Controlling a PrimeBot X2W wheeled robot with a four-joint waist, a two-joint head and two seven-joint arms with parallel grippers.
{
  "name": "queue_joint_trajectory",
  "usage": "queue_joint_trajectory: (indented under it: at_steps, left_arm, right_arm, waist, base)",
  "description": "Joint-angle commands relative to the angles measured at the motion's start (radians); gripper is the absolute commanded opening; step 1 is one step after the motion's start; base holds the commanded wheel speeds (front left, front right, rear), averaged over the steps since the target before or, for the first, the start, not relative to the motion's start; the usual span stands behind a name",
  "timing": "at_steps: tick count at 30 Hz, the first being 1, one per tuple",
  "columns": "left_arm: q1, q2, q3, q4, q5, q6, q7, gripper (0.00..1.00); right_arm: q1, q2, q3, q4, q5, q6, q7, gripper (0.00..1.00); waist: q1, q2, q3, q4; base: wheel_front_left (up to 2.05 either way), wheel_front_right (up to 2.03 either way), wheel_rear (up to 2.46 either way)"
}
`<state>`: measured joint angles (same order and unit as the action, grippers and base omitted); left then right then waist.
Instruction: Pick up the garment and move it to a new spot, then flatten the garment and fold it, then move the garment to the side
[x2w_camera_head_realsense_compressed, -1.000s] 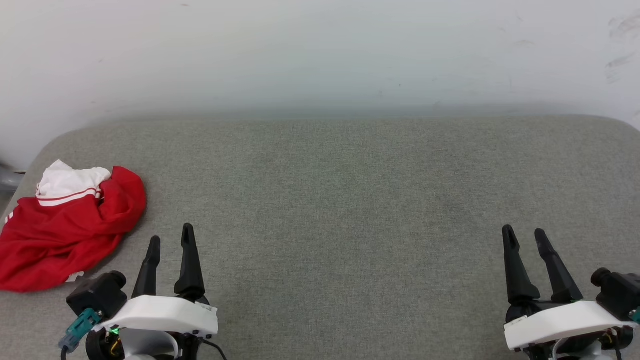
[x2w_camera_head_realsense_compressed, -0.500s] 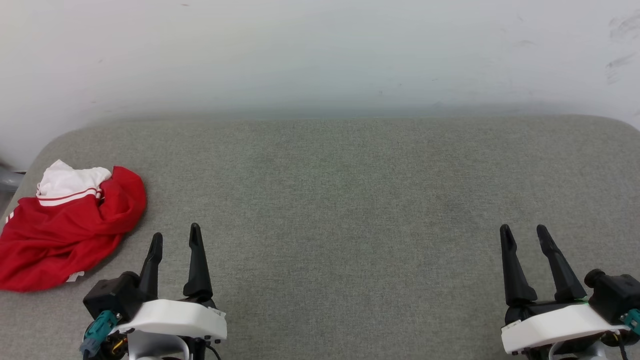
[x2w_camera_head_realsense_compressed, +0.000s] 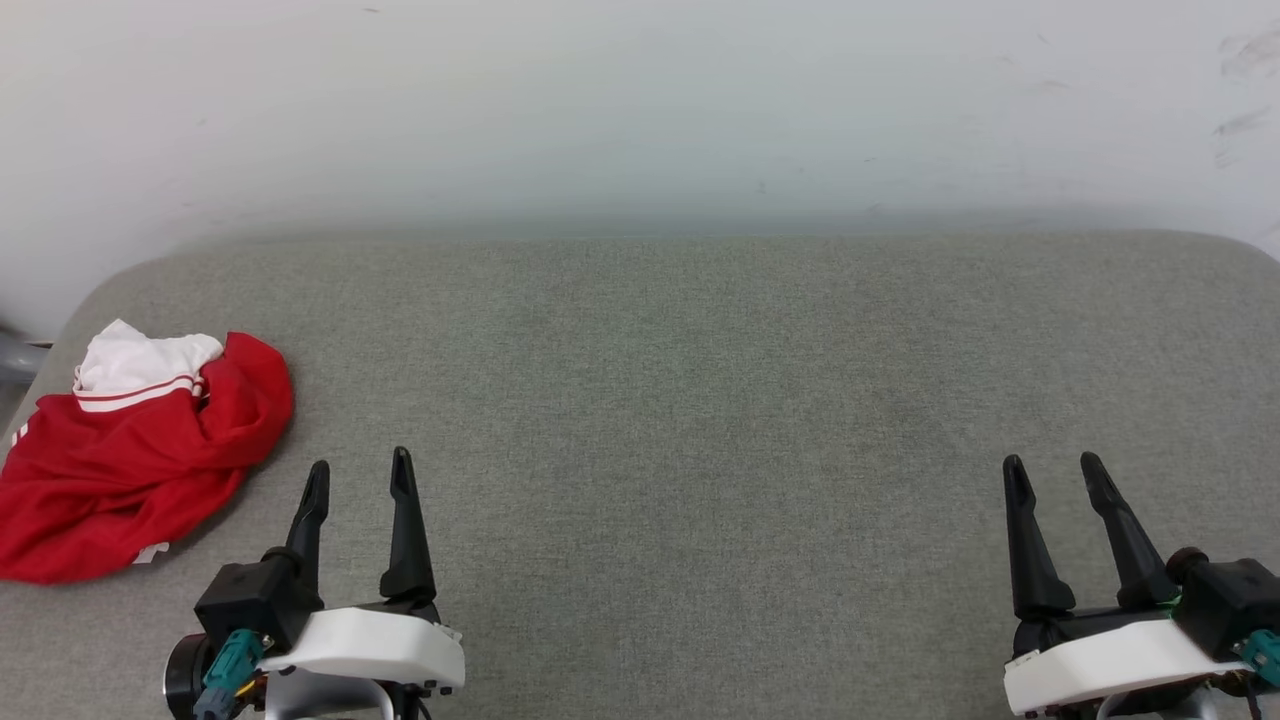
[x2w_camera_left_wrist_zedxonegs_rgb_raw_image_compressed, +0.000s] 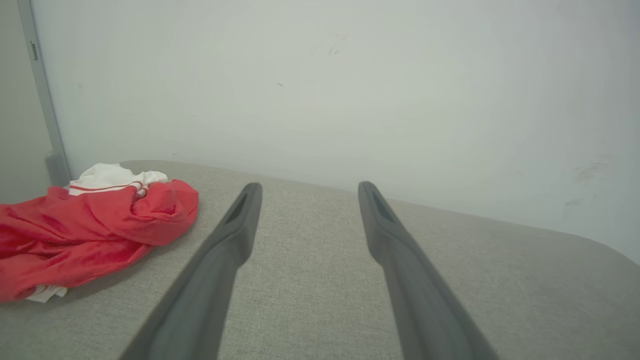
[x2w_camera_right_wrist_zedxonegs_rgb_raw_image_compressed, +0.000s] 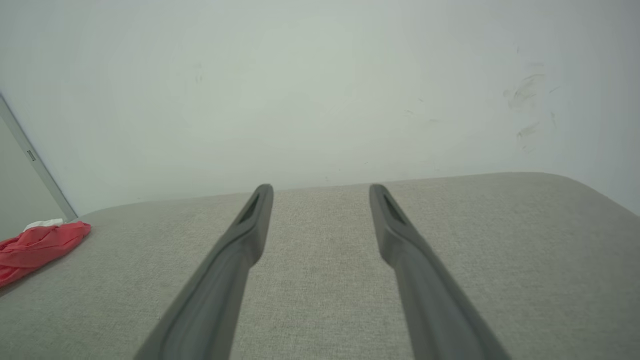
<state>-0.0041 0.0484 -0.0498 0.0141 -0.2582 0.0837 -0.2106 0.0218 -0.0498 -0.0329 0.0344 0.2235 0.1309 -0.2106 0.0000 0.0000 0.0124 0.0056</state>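
Soft, even light with faint shadows and no glare; wrist views bend at the edges, their near fingers blurred.

Left tool, right tool, long black fingers, white wrist shells, teal connectors

both grippers spread, empty

Head view down on the cushion; both wrist views low, toward the wall, garment apparently common to all.
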Motion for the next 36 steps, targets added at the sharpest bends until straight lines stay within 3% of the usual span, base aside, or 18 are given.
queue_joint_trajectory:
  at_steps: [1, 27, 36]
  left_arm:
    - [0.004, 0.002, -0.001, -0.009, 0.019, 0.005, -0.008, 1.00]
    - [0.022, 0.003, -0.020, 0.007, 0.187, 0.021, -0.057, 1.00]
    - [0.023, 0.003, -0.014, 0.016, 0.161, 0.017, -0.055, 1.00]
  right_arm:
    - [0.005, -0.001, 0.001, -0.009, -0.019, 0.000, -0.008, 1.00]
    - [0.021, -0.001, -0.002, -0.021, -0.180, 0.000, -0.056, 1.00]
    - [0.022, -0.001, -0.012, -0.015, -0.127, 0.000, -0.056, 1.00]
  waist:
    - [0.0000, 0.0000, 0.000, 0.000]
    - [0.0000, 0.0000, 0.000, 0.003]
    - [0.0000, 0.0000, 0.000, 0.006]
  base:
    - [0.00, 0.00, 0.00]
    - [0.00, 0.00, 0.00]
    - [0.00, 0.00, 0.00]
